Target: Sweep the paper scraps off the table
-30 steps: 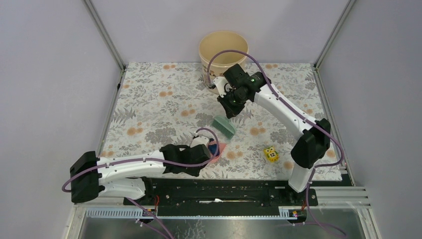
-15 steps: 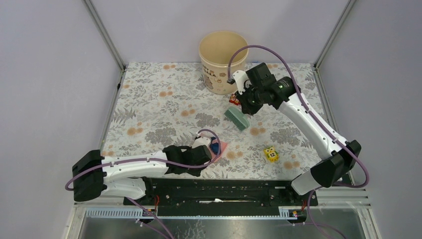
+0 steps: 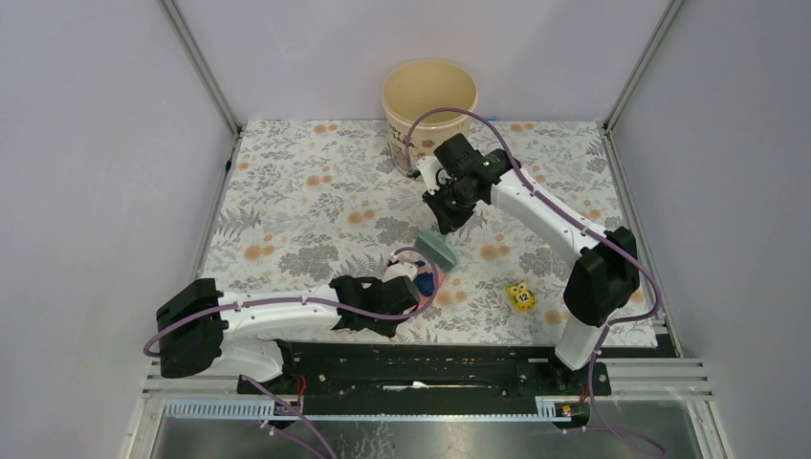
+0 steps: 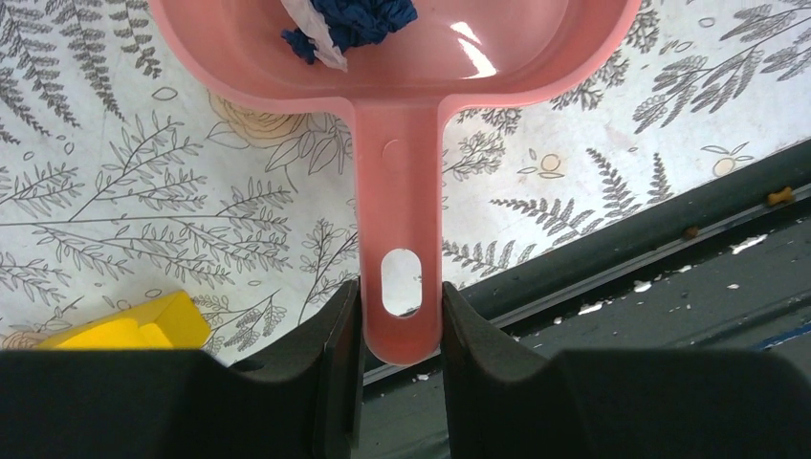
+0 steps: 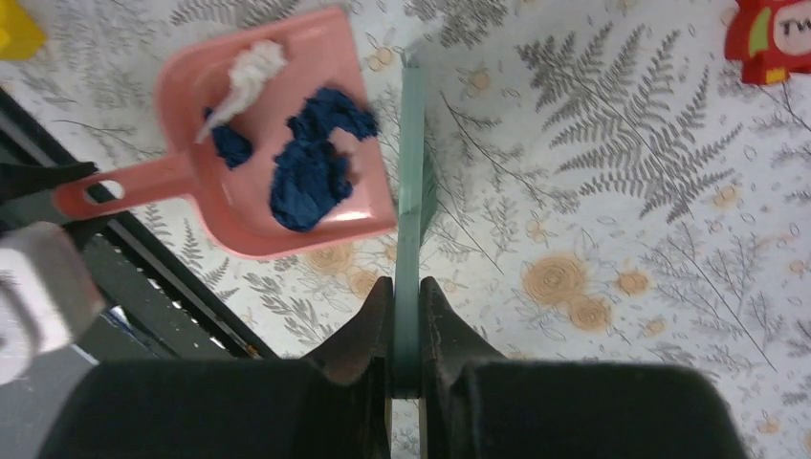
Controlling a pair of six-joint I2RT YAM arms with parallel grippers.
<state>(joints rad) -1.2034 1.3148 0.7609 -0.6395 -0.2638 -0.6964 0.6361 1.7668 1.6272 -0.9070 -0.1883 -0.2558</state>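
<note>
back from a short move aside, the right arm now stands its green brush (image 5: 413, 191) at the pink dustpan (image 5: 330, 48) mouth. right fingers (image 5: 383, 316) clamp the brush and left fingers (image 4: 337, 354) pinch the pan's handle. paper scraps (image 5: 306, 163) lie in the pan. the worktop (image 5: 593, 172) shows none loose, so only tipping out likely remains.

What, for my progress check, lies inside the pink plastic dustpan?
The pink plastic dustpan holds dark navy-blue paper scraps and one white crumpled piece; anything beneath them is hidden.
</note>
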